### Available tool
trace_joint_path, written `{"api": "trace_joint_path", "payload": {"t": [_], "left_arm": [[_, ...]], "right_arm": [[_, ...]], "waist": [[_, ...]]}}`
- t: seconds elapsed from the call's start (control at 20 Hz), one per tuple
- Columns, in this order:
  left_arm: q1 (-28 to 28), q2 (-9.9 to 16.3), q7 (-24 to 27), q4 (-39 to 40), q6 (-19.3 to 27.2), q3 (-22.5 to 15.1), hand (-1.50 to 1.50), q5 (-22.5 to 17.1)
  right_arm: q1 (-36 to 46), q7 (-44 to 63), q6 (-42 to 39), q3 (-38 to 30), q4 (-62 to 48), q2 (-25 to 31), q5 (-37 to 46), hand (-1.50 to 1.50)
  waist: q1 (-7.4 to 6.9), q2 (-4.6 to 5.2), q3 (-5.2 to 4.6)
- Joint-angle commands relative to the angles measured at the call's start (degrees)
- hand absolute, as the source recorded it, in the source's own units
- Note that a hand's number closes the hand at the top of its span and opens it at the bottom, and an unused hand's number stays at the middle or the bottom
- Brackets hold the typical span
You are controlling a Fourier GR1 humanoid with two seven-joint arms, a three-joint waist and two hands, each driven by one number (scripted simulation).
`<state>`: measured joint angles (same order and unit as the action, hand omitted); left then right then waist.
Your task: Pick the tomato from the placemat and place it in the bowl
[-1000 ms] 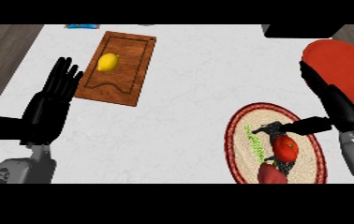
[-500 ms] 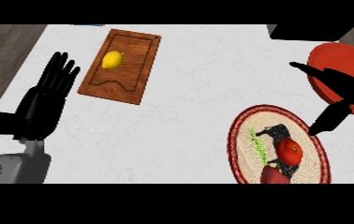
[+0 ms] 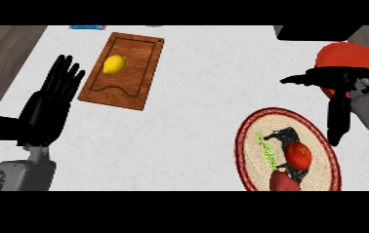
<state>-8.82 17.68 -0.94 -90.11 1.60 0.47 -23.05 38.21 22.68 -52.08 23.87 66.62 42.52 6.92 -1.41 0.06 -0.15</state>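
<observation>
One view is all I have, looking steeply down on the pale desk (image 3: 194, 81). My right robot hand (image 3: 338, 107) hangs at the right edge, between the red bowl (image 3: 342, 56) behind it and the round woven placemat (image 3: 249, 149) in front; its fingers are straight and released, pointing to the left, with the thumb stretched down toward the mat, and it grasps nothing. The tomato (image 3: 298, 154) lies on the placemat, just beside a darker red thing (image 3: 283, 182) near the mat's lower rim and a strip of green (image 3: 265, 149), apart from my fingertips. I judge the hand is spread this way so it can close round the tomato from above, with the bowl near enough for a short carry. My left robot hand (image 3: 47, 107) rests open at the left edge, fingers up, out of the way. Beyond it sits a wooden cutting board (image 3: 137, 76) with a lemon (image 3: 113, 64) on it, well apart from the work.
</observation>
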Motion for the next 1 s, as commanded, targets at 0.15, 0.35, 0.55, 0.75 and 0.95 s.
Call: {"api": "trace_joint_path", "payload": {"t": [0.15, 0.35, 0.55, 0.75, 0.95], "left_arm": [[-1.5, 0.8, -1.5, 1.5, -1.6, 3.5, 0.00, -0.8], [-1.9, -0.3, -4.1, -0.8, 0.5, 3.1, 0.00, 0.9], [2.2, -1.5, -2.6, -3.1, -1.5, 2.9, 0.00, 1.5], [-0.2, -3.1, -1.9, -1.1, -0.7, 2.5, 0.00, 3.1], [1.1, -2.5, -1.4, -1.9, -2.0, 3.9, 0.00, 3.4]], "right_arm": [[0.8, 17.4, -4.3, -4.0, 3.6, -9.0, -5.0, -1.50], [-3.6, 18.8, -6.2, -6.8, 8.1, -7.0, -6.3, -1.50], [-9.1, 18.6, -5.5, -7.8, 12.3, -8.0, -4.5, -1.50], [-17.0, 16.3, -1.8, -8.9, 23.0, -5.6, -0.3, -1.50], [-21.6, 4.3, 2.8, -7.9, 20.9, -6.7, 10.3, -1.50]], "waist": [[1.41, -0.16, 0.10], [1.47, -0.17, 0.13], [1.31, -0.13, 0.14], [1.76, -0.16, 0.14], [1.43, -0.06, 0.17]]}}
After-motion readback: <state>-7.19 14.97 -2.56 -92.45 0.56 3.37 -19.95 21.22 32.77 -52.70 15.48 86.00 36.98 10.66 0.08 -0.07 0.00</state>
